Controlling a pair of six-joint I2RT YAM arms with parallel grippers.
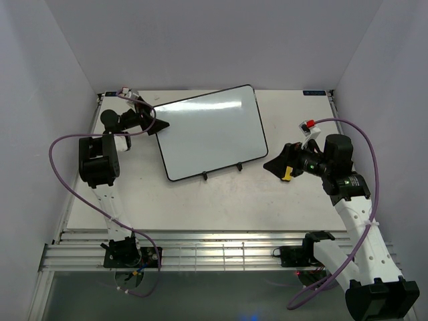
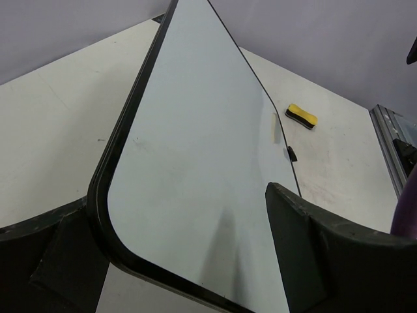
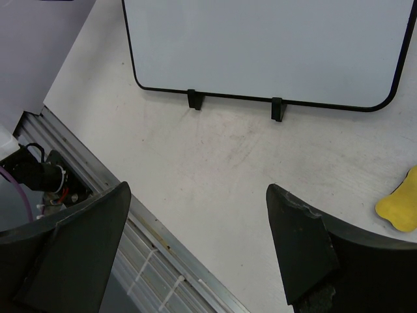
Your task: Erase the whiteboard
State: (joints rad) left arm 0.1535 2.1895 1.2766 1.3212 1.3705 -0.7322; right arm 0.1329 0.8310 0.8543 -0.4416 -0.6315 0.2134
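Tabletop, flat and white (image 1: 221,207), carries everything. Large white rectangular whiteboard with thin black rim and rounded corners (image 1: 210,130) sits mid-table toward the far side. It is skewed, and its face is plain white with a glare streak.

Left gripper (image 2: 177,195) is at the whiteboard's left edge, jaws apart and straddling a rounded corner. Can't tell whether the fingers touch the rim.

Right gripper (image 3: 197,190) is off the whiteboard's near-right corner, jaws apart over bare tabletop, holding nothing.

Purple cables (image 1: 67,144) loop off both arms, to the left and right of the whiteboard.

Thin black wire easel stand (image 3: 193,99) shows two feet poking out under the whiteboard's near edge.

Small yellow eraser block (image 2: 301,116) lies on the tabletop right of the whiteboard, just beside one right gripper finger and outside the jaws.
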